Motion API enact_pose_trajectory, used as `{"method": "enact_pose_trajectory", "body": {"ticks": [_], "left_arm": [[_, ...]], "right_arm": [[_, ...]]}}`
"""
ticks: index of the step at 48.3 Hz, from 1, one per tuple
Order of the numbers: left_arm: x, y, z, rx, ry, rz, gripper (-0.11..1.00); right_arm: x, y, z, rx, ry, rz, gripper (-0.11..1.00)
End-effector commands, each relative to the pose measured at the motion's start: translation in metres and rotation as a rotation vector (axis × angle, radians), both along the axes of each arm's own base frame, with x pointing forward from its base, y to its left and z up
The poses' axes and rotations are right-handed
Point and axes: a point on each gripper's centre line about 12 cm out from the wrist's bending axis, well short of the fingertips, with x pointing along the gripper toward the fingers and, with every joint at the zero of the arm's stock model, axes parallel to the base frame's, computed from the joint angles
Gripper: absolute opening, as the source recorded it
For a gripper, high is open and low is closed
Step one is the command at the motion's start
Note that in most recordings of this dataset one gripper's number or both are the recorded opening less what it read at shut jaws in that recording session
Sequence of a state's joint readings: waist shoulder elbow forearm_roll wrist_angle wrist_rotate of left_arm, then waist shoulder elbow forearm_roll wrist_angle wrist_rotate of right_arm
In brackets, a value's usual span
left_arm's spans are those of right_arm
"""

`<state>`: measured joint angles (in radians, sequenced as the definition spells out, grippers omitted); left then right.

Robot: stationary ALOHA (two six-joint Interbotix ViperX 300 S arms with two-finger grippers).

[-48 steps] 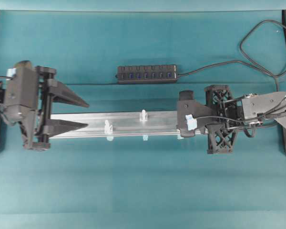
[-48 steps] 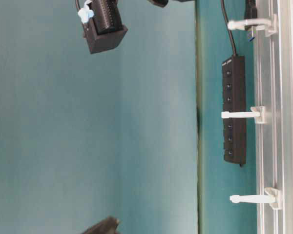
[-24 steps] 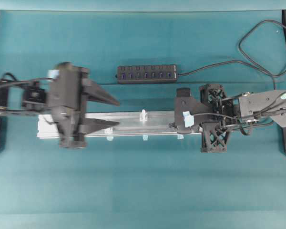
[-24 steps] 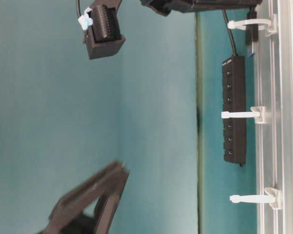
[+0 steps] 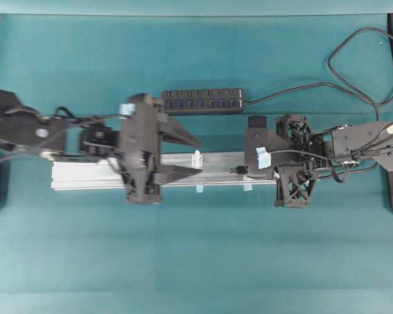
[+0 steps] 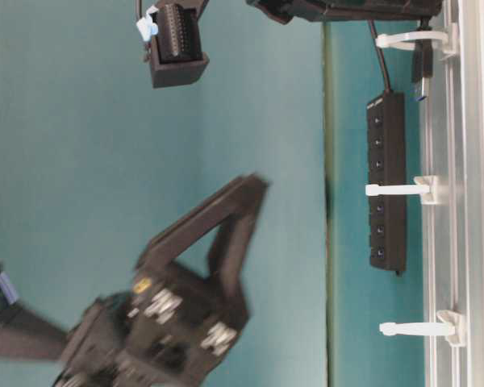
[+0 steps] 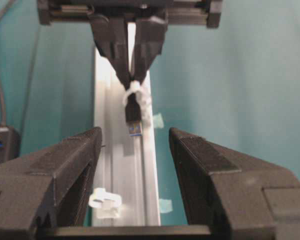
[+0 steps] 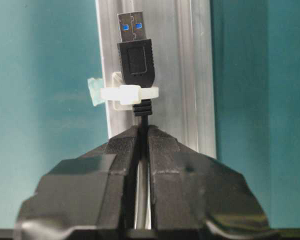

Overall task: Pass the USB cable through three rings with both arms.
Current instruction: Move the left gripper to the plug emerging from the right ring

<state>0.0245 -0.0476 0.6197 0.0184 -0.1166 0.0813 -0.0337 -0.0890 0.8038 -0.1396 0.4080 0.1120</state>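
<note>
Black USB cable (image 8: 135, 60) with blue-tipped plug, white rings (image 8: 129, 93), silver rail (image 8: 190, 75), teal table (image 5: 196, 248).

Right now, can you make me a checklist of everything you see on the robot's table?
Surface: teal cloth, silver rail along the middle.
Job's things: USB cable, its plug poking through the first ring; middle ring is free.
Clutter: black USB hub.
Grippers: left gripper open over the rail; right gripper shut on the USB cable.
Cables: hub cord looping at the far right.
Surroundings: nothing seen.

Probably a robotics lab: teal-covered bench (image 5: 196, 261), clamped aluminium rail (image 5: 85, 175).
</note>
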Motion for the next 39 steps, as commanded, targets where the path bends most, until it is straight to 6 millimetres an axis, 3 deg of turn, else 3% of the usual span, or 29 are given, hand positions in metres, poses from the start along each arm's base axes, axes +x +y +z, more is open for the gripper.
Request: {"method": "enact_pose_trajectory", "body": {"ticks": [1,26,39], "left_arm": [[0.010,0.000,0.002,0.004,-0.017,-0.002,0.62],[0.042,0.003,-0.044,-0.012,0.037,0.008,0.62],[0.059,0.003,-0.051,-0.011,0.038,0.007,0.62]], "right_arm": [[0.003,-0.001,0.005,0.007,-0.039,-0.011,-0.09],[0.008,0.001,0.008,0.026,-0.081,-0.021,-0.09],[0.007,0.002,0.006,0.041,-0.099,-0.042,-0.09]]}}
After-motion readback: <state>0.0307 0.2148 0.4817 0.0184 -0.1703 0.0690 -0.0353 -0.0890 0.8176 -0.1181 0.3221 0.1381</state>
